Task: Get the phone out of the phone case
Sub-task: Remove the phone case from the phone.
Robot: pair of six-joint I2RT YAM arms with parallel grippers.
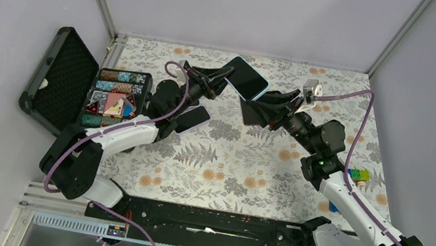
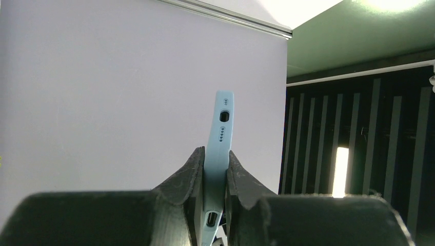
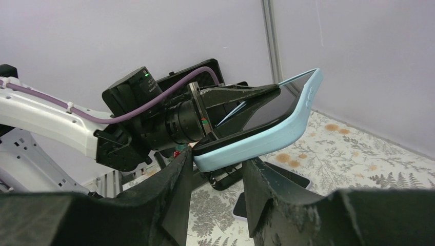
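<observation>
Left claw pinching smooth pale-blue rounded phone case, right claw straddling its corner, grip unclear

We find no lettering, brand, number or sign that we can read in any view. The edge of the blue phone case shows only ports and small holes.
</observation>
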